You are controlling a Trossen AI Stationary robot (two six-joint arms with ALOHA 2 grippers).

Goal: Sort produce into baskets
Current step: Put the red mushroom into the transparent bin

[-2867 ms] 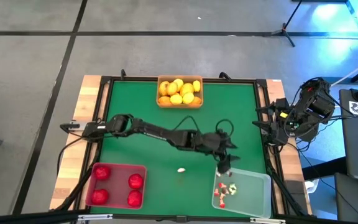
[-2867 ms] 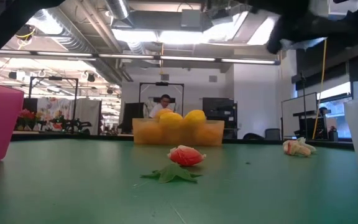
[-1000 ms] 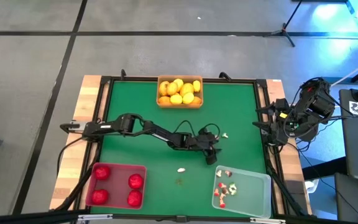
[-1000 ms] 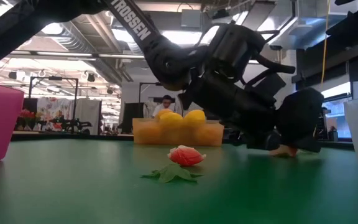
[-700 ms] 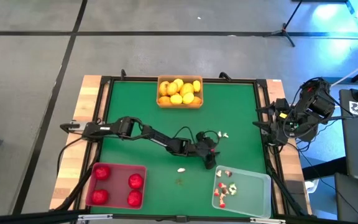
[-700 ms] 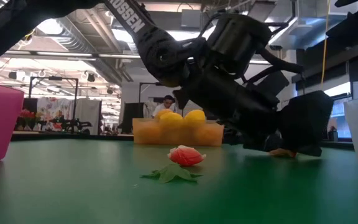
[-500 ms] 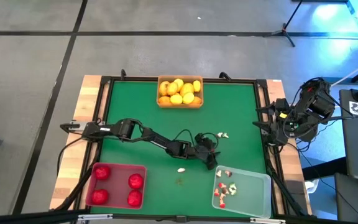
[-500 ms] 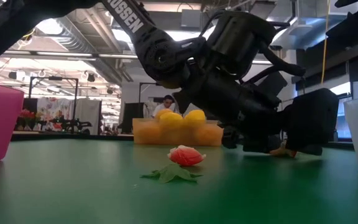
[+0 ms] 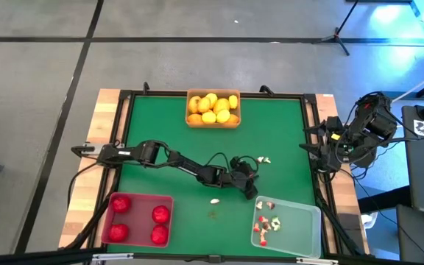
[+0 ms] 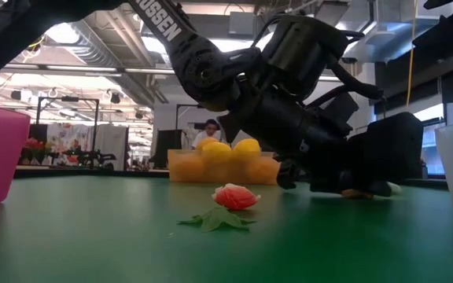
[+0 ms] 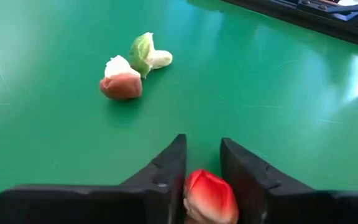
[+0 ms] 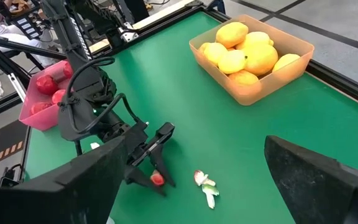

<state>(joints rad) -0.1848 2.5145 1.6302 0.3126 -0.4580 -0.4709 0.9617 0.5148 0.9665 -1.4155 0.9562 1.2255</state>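
Left arm has dropped and pulled back toward 9 o'clock since the earlier high view; left gripper [image 9: 246, 184] now sits low on the green surface [image 9: 160, 132] just up from the clear basket [image 9: 300, 230]. Its fingers [image 11: 166, 177] have closed in and are pinching a small red bit [image 11: 210, 196], seen from the left wrist seated right between the two pads; it shows red at the tips from the right wrist too [image 12: 157, 180]. Key relation: clear basket lies at about 4–5 o'clock from the gripper, near, so I'd judge a short lift and swing that way. Another whitish-red bit with a green leaf [image 11: 132, 71] lies ahead and to the left of the fingers, apart from them. One more loose bit [image 9: 215, 200] sits at about 8 o'clock from the gripper. Left arm is clearly the nearer one. Right gripper [image 12: 191, 180] parked off the surface at 3 o'clock, fingers spread, holding nothing. Orange basket [image 9: 213, 108] at 12, red basket [image 9: 138, 218] at 7–8.
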